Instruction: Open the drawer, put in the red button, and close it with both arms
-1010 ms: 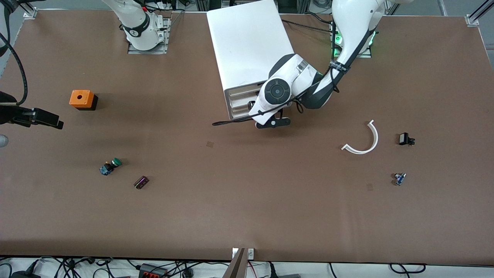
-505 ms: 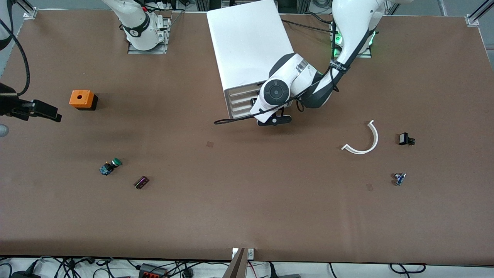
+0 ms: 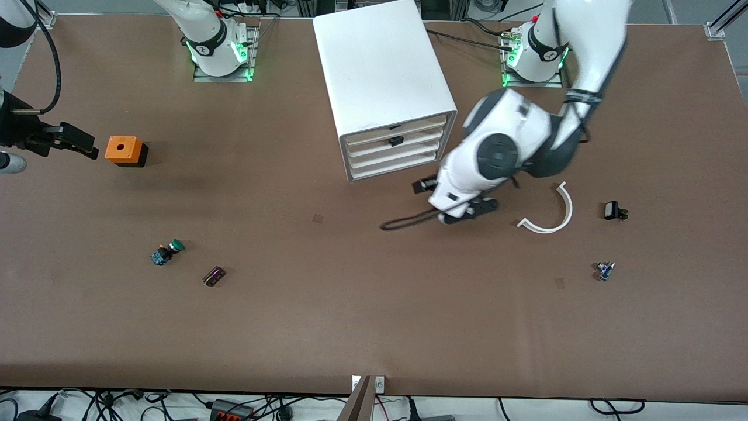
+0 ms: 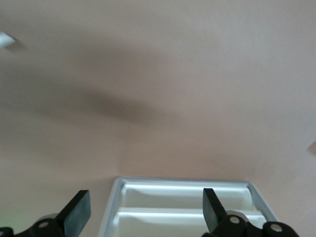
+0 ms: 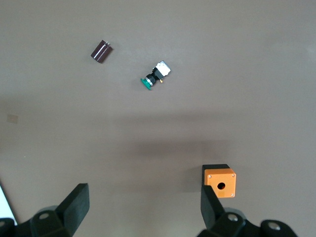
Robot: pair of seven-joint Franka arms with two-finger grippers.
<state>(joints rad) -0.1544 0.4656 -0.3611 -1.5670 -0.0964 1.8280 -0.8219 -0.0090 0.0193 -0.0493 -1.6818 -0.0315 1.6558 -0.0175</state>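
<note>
Sitting flush in the white cabinet (image 3: 383, 64) at the counter's (image 3: 374, 316) robot-side edge, the drawer (image 3: 374, 147), second from the top of four, is showing a small dark piece on its flat front. The left pincer (image 4: 143, 202) is hovering over the counter just in front of the cabinet, toward the left arm's end, its fingers spread wide. Well apart from the cabinet, toward the right arm's end, the right pincer (image 5: 143, 197) is hanging with fingers spread just beside the orange box (image 3: 124, 149); a green-capped button (image 3: 168, 252) is lying nearer the camera.
</note>
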